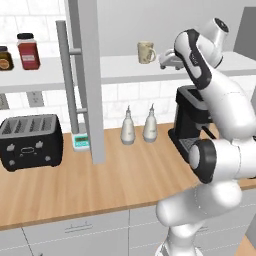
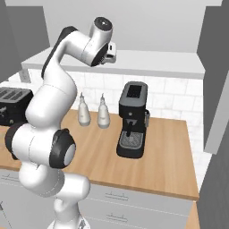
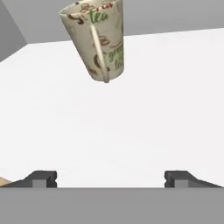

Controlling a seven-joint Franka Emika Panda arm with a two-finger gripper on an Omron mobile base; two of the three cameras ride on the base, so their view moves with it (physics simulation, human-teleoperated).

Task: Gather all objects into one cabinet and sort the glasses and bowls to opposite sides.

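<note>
Jaws wide apart, nothing between em, fingertips [image 3: 43,178] low in hand view. Beige speckled mug [image 3: 96,39] upper left of center there, standing on pale shelf board [image 3: 166,109], apart from fingertips, handle facing cam.

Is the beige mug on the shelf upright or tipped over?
Upright. The mug stands on its base on the white shelf board, mouth up, handle to one side.
</note>
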